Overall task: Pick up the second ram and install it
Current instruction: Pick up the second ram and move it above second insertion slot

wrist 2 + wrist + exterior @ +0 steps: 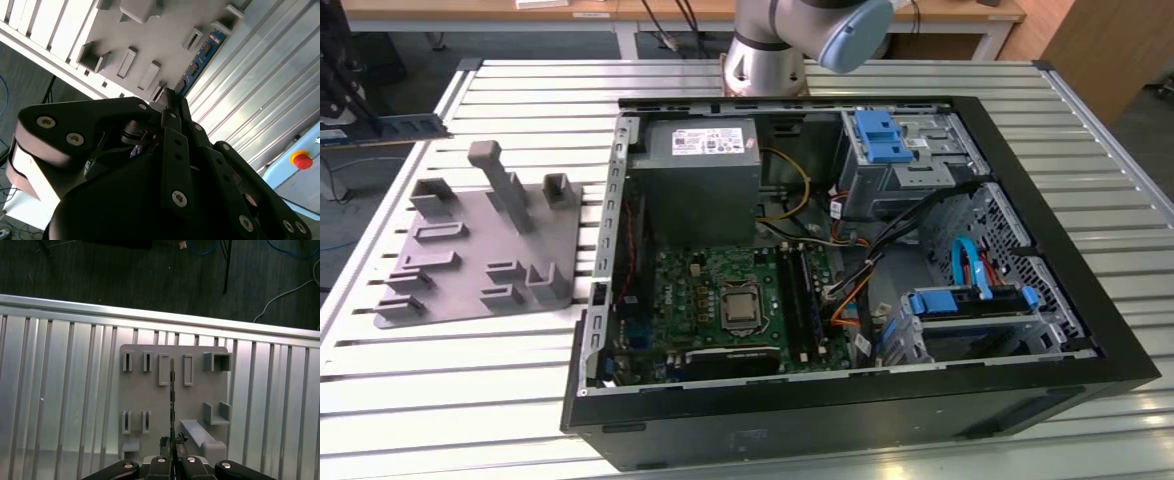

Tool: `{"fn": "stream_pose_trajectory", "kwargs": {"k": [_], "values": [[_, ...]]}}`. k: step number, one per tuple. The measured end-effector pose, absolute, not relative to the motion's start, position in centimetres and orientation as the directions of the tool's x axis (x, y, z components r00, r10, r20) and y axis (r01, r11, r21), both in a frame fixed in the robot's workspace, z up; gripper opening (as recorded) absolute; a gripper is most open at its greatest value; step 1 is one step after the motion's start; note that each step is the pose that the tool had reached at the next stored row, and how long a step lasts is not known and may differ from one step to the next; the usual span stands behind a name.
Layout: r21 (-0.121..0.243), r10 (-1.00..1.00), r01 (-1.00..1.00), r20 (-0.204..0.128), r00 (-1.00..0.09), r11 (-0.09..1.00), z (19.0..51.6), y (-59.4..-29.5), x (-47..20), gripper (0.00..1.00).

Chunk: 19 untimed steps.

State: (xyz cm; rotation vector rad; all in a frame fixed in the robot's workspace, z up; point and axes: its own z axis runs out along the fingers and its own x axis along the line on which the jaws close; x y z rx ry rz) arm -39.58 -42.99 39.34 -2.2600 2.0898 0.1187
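Currently second ram clamped edge-on by gripper, over grey tray; slatted table spread around tray edges.

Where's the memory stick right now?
The second ram is clamped in the gripper, seen in both wrist views in front of the grey tray.

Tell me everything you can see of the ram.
The ram is a long, thin, flat blue board with small marks on its face. In the first wrist view the ram shows edge-on as a dark narrow line. The middle sits between the fingertips of the gripper, which is shut on it, and the rest sticks straight out past them on both sides. Behind it lies the grey tray. Whether the ram touches the tray cannot be told.
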Motion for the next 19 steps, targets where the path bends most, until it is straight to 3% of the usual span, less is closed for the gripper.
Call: {"fn": "stream_pose_trajectory", "kwargs": {"k": [19], "values": [[0.008,-0.992,-0.997,-0.098,0.077,-0.078,39.3,-43.0,-35.3,0.14]]}}
